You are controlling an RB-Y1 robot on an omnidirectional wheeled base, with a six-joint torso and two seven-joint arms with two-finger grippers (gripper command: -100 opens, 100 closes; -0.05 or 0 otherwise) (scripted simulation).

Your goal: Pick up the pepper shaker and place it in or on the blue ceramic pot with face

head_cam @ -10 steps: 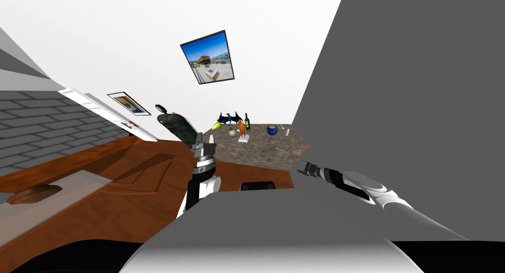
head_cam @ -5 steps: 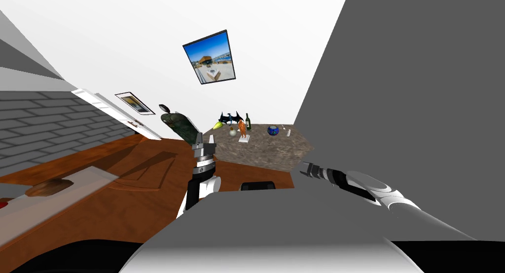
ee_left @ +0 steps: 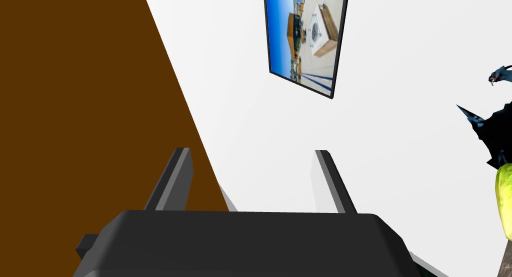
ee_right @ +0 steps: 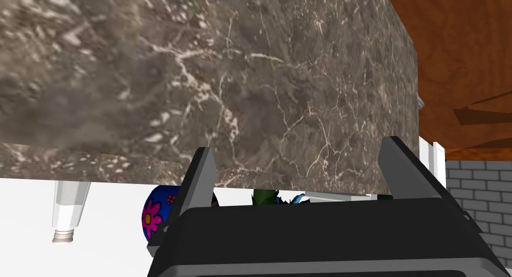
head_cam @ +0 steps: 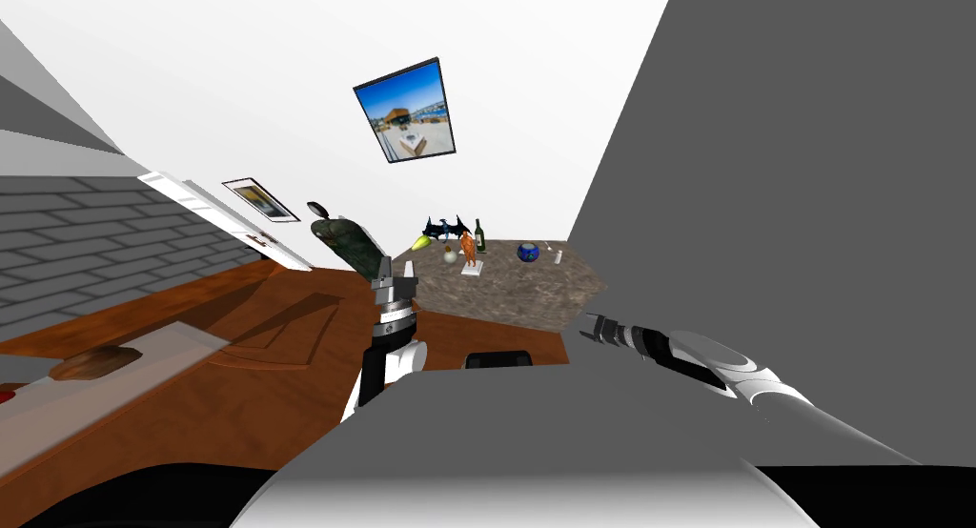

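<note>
The view, shifting a second ago, now holds, so the approach looks paused: left hand (ee_left: 251, 150) and right hand (ee_right: 297, 145) gape empty, well short of the shaker (head_cam: 559, 256) standing on the bench (head_cam: 515, 294) near the pot (head_cam: 527, 253).

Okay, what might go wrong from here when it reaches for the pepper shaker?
1. The pepper shaker is slim and stands near the blue pot at the far side of the marble counter. The open right gripper could tip it or bump the pot.
2. A grey wall runs close along the right arm, so a long reach may scrape it.
</note>
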